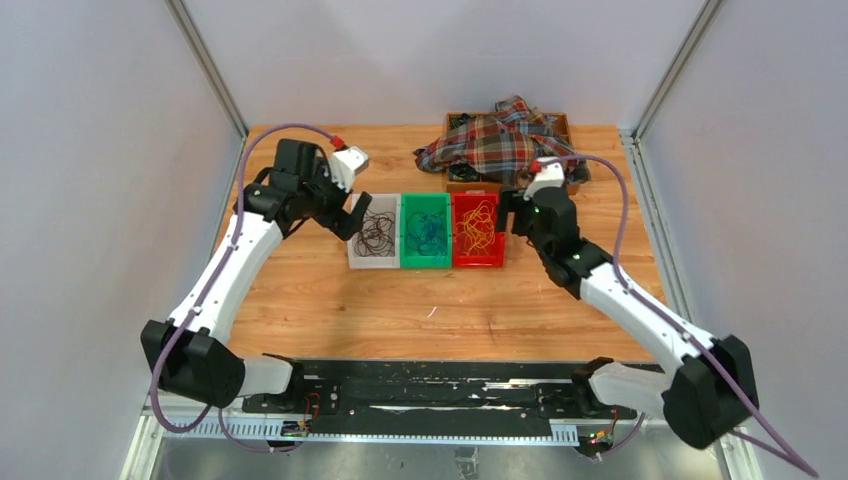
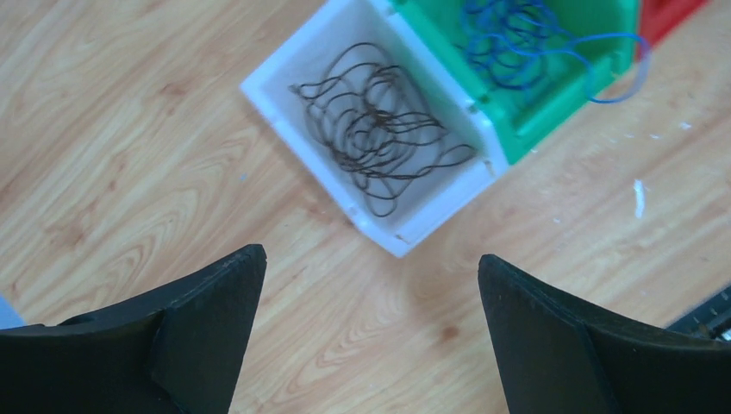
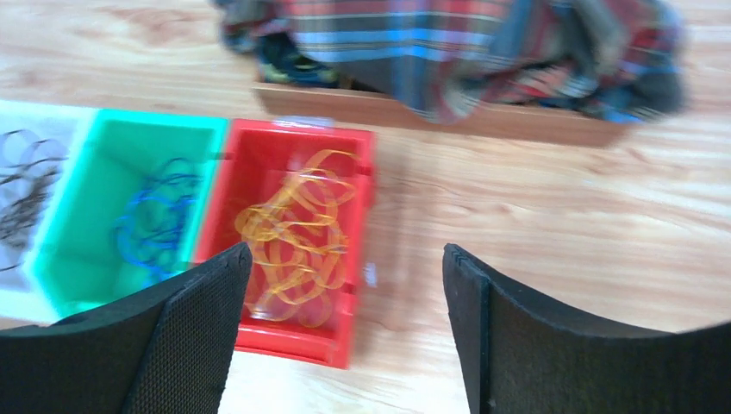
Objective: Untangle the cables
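Sorted cables (image 1: 427,232) are lying in three bins, with the left gripper (image 2: 371,256) and right gripper (image 3: 345,250) both spread wide and holding nothing.
The dark cables (image 2: 379,129) are resting in the white bin (image 2: 328,52) just ahead of the left gripper, while the blue cables (image 2: 509,39) are filling the green bin (image 2: 560,108), one loop spilling over its wall. The yellow-orange cables (image 3: 297,228) are sitting in the red bin (image 3: 293,345) just beyond the right gripper. That wrist view is blurring, and a plaid cloth (image 3: 483,43) is hiding most of the wooden tray (image 3: 448,116).
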